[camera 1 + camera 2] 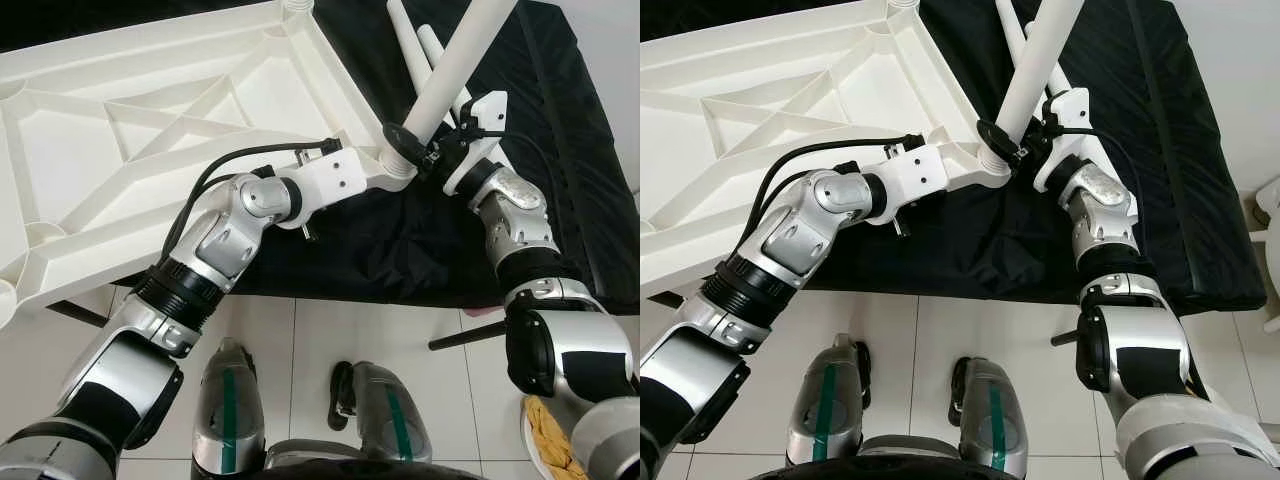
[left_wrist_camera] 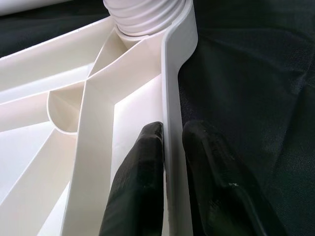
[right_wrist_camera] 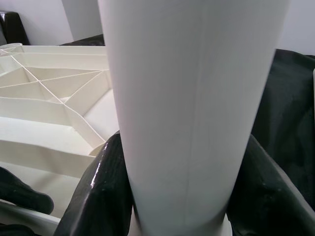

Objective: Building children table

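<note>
A white plastic tabletop (image 1: 150,130) lies upside down, its ribbed underside up, on a black-covered surface (image 1: 560,180). My left gripper (image 2: 172,152) is shut on the tabletop's rim wall near the corner socket (image 1: 395,165), one finger on each side of the rim. A white table leg (image 1: 455,65) stands tilted in that threaded socket (image 2: 147,14). My right gripper (image 3: 172,196) is shut around the leg's lower end, close to the socket. Two more white legs (image 1: 420,45) lie on the black cover behind.
The black cover's front edge (image 1: 400,295) runs above a white tiled floor (image 1: 300,350). My two feet (image 1: 300,415) stand on the tiles. A dark rod (image 1: 465,335) pokes out at the right, and a yellow cloth (image 1: 550,435) lies at the lower right.
</note>
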Controlling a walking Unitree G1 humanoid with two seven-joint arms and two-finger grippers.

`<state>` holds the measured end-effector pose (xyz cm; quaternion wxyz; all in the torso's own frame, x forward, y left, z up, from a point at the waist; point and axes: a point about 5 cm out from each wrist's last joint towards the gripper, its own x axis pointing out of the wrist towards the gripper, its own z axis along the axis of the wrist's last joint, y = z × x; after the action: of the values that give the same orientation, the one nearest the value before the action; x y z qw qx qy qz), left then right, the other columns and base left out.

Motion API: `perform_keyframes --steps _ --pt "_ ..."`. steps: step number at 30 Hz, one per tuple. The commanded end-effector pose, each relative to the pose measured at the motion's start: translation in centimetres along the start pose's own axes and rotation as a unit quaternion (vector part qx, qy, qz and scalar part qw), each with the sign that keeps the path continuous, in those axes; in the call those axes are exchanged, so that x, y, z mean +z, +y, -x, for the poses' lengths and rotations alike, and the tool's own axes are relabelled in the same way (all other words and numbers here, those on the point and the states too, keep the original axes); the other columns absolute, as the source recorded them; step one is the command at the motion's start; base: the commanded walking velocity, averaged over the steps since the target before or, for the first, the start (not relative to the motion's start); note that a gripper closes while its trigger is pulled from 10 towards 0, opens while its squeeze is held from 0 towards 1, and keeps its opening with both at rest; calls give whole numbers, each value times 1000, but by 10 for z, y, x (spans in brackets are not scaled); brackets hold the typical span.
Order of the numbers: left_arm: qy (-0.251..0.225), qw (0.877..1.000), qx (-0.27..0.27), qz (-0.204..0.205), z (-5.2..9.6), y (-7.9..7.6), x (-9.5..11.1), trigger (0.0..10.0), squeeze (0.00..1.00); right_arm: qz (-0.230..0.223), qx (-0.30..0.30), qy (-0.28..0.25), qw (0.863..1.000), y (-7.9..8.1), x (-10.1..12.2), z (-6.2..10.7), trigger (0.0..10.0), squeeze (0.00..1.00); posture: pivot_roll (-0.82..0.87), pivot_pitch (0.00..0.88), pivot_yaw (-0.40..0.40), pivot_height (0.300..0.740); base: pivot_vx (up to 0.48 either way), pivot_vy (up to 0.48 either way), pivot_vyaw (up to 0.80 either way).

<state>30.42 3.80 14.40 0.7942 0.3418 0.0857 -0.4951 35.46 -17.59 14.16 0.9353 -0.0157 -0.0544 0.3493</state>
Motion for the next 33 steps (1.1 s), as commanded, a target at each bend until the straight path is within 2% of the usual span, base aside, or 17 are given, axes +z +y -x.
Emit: perform_keyframes --steps 1,5,8,15,19,26,31,32,33 --pt "3 1000 -7 -7 -2 -2 1 10000 0 -9 -8 2 1000 -3 -2 4 10000 0 62 44 -44 740 0 0 0" --pt "3 1000 -8 -7 -1 -3 1 10000 0 -20 -9 -4 1000 1 -3 1 10000 0 63 48 -47 740 0 0 0" --pt "3 1000 -9 -6 -1 -4 1 10000 0 -34 -18 -21 999 12 -3 -4 10000 0 63 51 -51 740 0 0 0" --pt "2 1000 -9 -5 -2 -4 1 10000 0 -28 -40 -23 999 20 -3 -9 10000 0 59 56 -55 740 0 0 0" --pt "0 1000 -12 -4 -2 -7 2 10000 0 -19 -97 -24 995 31 -3 -17 10000 0 59 65 -58 740 0 0 0" --pt "2 1000 -16 -3 -1 -9 0 10000 0 -22 -149 -51 987 48 4 -20 10000 0 61 68 -58 740 0 0 0" --pt "3 1000 -17 -4 -1 -10 0 10000 0 -37 -222 -63 972 62 9 -21 10000 0 60 63 -60 740 0 0 0" --pt "3 1000 -18 -4 -2 -10 0 10000 0 -41 -250 -65 965 64 9 -21 10000 0 58 59 -60 740 0 0 0" --pt "3 1000 -18 -4 -2 -10 0 10000 0 -41 -250 -65 965 64 9 -21 10000 0 58 59 -60 740 0 0 0"
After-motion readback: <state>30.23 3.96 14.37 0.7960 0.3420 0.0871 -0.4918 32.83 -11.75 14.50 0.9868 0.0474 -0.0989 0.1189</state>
